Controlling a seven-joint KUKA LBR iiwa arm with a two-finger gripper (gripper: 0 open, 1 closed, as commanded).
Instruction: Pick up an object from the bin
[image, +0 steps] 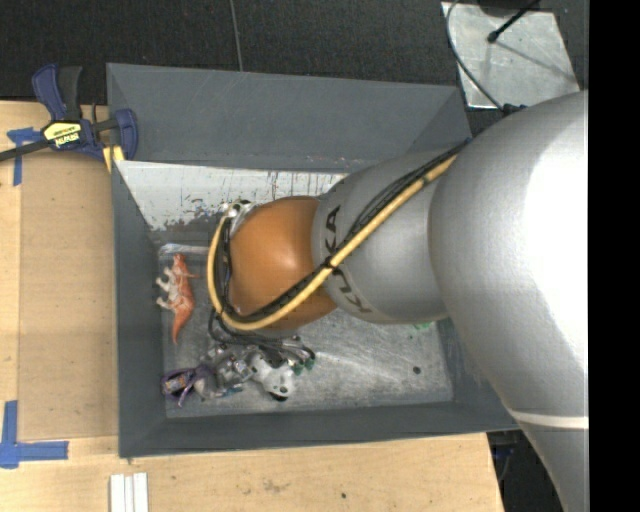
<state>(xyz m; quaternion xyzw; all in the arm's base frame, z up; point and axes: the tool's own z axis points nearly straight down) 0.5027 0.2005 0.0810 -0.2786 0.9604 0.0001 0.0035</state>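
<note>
Where the silver arm (480, 230) reaches in from the right, it covers the back-right part of the grey metal bin (140, 330) and hides the bin's floor there. The orange cover (275, 265) on the wrist hangs over the left half of the floor, and a yellow-and-black cable (330, 262) loops round it and runs back along the arm. Below the cover's lower edge, the dark gripper (250, 352) is down among a small heap (235, 372) of loose things near the front-left corner. Whether the fingers are open, closed or gripping anything cannot be told, since the cover and the clutter hide them.

Nearest the gripper in the heap is a white rounded piece (278, 380), just below and to its right, touching dark tangled bits. A purple thing (181, 383) lies at the heap's left end. Apart from the heap, by the left wall, lies an orange toy animal (181, 296) with its pale legs sticking out to the left.
</note>
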